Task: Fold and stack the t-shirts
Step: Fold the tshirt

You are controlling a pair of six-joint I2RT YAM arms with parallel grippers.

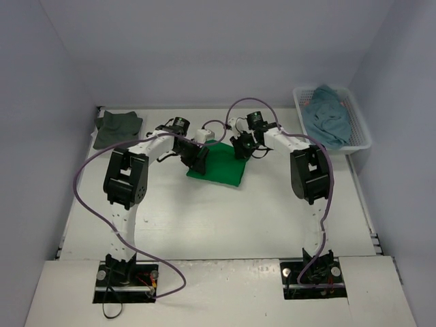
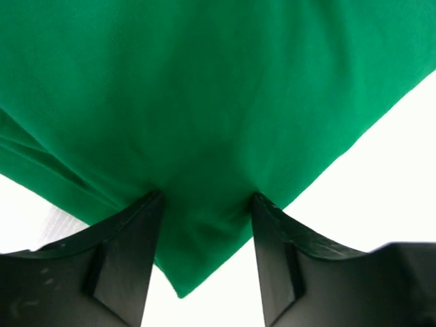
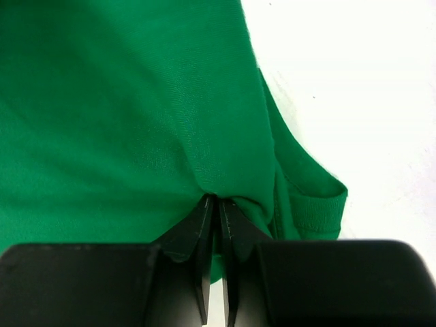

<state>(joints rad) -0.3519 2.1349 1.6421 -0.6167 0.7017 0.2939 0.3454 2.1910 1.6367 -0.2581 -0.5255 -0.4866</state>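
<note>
bright green cloth t-shirt (image 1: 219, 168): right gripper (image 3: 218, 201) clamped on its edge, left gripper (image 2: 206, 204) apart astride a corner; should close catching all layers.

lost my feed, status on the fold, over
right gripper shut on green shirt. left gripper open astride its corner. shirt folded, on table. nothing in the way.

The white table (image 1: 204, 218) bears a green shirt (image 1: 221, 167) (folded, mid-table), a dark shirt (image 1: 117, 128) far left, a basket (image 1: 362, 129) far right.
</note>
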